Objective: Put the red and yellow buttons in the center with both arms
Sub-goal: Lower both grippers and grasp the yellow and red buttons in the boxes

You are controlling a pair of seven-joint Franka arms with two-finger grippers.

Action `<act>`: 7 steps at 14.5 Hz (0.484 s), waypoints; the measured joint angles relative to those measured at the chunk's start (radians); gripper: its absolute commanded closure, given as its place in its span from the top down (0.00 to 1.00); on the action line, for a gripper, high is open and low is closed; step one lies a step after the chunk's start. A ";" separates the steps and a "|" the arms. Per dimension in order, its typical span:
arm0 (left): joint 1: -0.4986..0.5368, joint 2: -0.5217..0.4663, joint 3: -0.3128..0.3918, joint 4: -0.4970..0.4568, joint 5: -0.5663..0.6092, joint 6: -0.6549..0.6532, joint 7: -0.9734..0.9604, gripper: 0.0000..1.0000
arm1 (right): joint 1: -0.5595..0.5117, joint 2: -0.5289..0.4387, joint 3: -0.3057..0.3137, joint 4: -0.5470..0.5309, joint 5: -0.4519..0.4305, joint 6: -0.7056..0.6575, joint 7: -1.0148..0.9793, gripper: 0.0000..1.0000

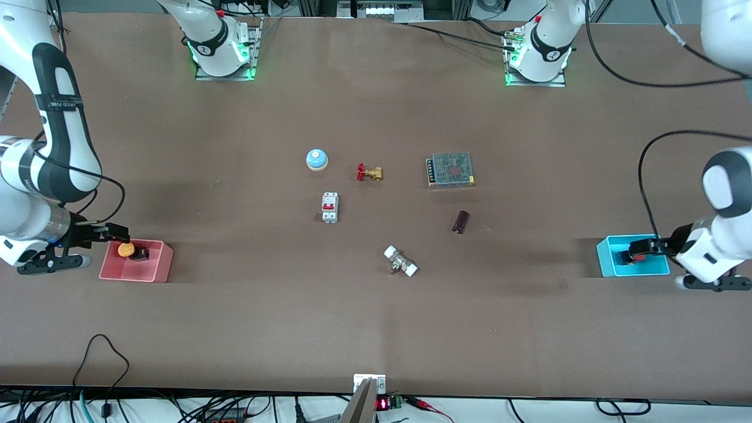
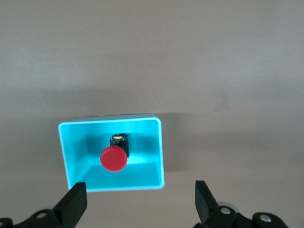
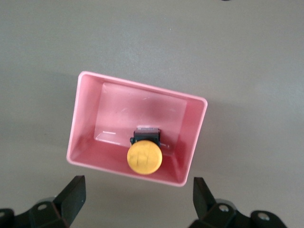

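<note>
The yellow button [image 1: 126,249] sits in the pink bin [image 1: 158,267] at the right arm's end of the table. It also shows in the right wrist view [image 3: 144,158], cap up, inside the bin [image 3: 85,118]. My right gripper [image 1: 120,235] is over the bin's edge, open and empty [image 3: 137,197]. The red button [image 1: 637,251] sits in the cyan bin [image 1: 646,270] at the left arm's end. In the left wrist view the red cap [image 2: 113,158] is inside the bin [image 2: 159,152]. My left gripper [image 1: 646,245] is over that bin's edge, open and empty [image 2: 140,199].
Around the table's center lie a blue bell [image 1: 316,158], a brass valve with a red handle [image 1: 369,173], a white breaker [image 1: 329,207], a metal power supply [image 1: 450,169], a dark cylinder [image 1: 460,221] and a white-ended fitting [image 1: 400,261].
</note>
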 measured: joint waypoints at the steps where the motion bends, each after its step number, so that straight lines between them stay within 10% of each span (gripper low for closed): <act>1: 0.011 0.024 0.000 0.000 0.000 0.010 0.008 1.00 | 0.000 0.011 0.000 0.000 0.000 0.018 -0.002 1.00; 7: 0.056 0.098 0.002 -0.024 0.000 0.095 0.042 1.00 | 0.000 0.063 0.000 -0.001 0.000 0.077 -0.006 1.00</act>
